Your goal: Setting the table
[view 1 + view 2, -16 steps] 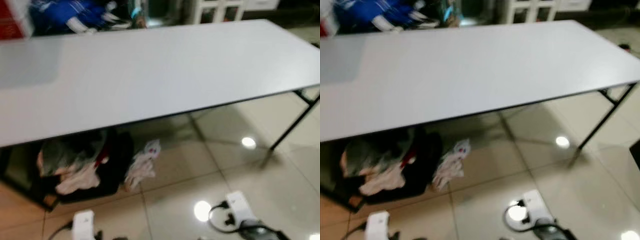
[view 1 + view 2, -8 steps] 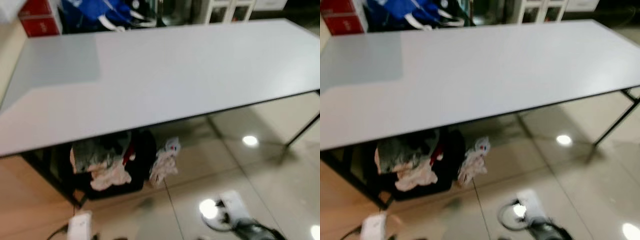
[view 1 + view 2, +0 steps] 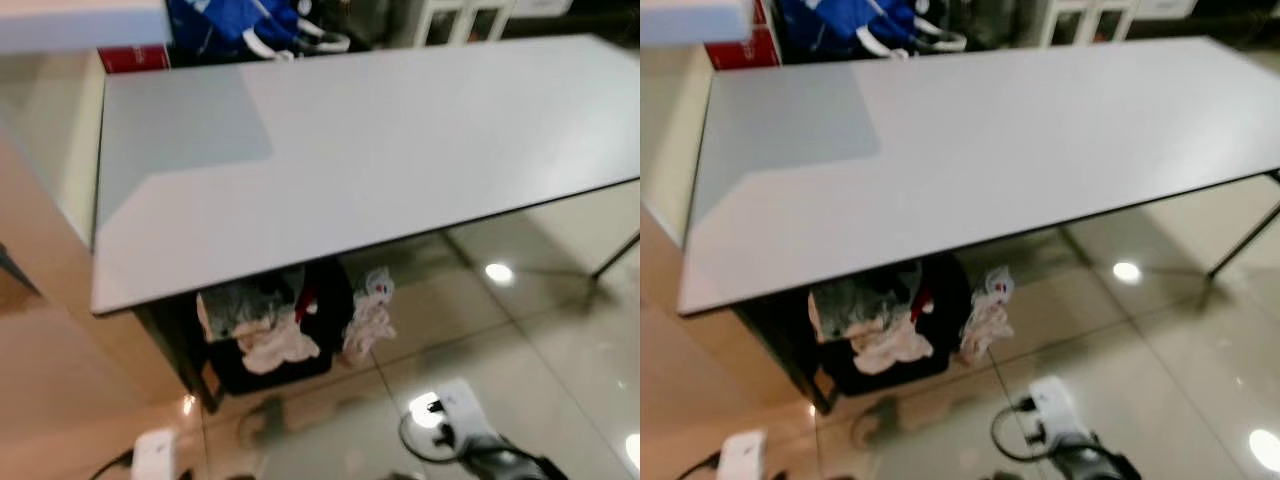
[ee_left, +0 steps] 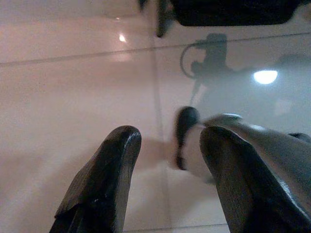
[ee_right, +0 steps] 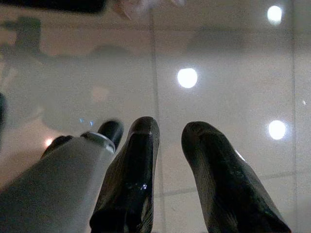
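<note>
A long white table with thin black legs spans the scene ahead, its top bare. A greyer rectangular patch marks its far left part. My left gripper hangs over the glossy tiled floor, fingers apart and nothing between them. Beside my leg, my right gripper also hangs low over the tiles, its two fingers a little apart and holding nothing.
Under the table's left end sits a black basket stuffed with crumpled cloth, and a white rag lies beside it. White boxes with black cables are mounted on my arms. A blue bag and a red box stand behind the table.
The camera has swung left, so the table's left end and the pale furniture panel beyond it have come into view. Nothing on the table has moved.
</note>
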### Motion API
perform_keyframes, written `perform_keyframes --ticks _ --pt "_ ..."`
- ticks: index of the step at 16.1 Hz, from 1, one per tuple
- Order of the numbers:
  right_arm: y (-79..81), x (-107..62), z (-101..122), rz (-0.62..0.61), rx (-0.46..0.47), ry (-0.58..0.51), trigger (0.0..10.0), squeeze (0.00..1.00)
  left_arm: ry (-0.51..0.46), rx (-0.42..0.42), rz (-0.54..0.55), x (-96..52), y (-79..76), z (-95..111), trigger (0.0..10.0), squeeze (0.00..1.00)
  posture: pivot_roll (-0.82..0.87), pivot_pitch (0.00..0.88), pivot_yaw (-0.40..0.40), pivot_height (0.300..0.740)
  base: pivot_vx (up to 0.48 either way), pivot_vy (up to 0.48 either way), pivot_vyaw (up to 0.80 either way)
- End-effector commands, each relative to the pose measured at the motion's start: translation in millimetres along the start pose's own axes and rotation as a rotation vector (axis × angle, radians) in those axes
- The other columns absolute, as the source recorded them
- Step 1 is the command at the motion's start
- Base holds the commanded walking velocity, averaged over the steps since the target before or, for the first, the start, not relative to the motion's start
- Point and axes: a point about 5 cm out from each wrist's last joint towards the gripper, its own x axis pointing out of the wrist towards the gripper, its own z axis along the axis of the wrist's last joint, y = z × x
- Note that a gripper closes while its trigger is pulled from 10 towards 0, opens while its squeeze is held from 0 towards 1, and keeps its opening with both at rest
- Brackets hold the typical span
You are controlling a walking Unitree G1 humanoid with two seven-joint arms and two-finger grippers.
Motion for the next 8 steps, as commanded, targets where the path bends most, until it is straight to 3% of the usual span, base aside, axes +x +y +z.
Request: perform_keyframes --ticks 1,8 --pt "-11.7 -1.7 -5.8 -0.028 -0.021 0.025 10.0 0.00 -0.007 -0.002 -0.026 1.1 -9.4 2.0 10.0 0.00 -0.08 0.044 -0.023 0.740 0.000 0.480 0.00" --pt "-8.4 -1.5 -7.0 -0.025 -0.039 0.029 10.0 0.00 -0.014 0.010 -0.039 1.1 -11.3 2.7 10.0 0.00 -0.07 0.045 -0.022 0.740 0.000 0.480 0.00"
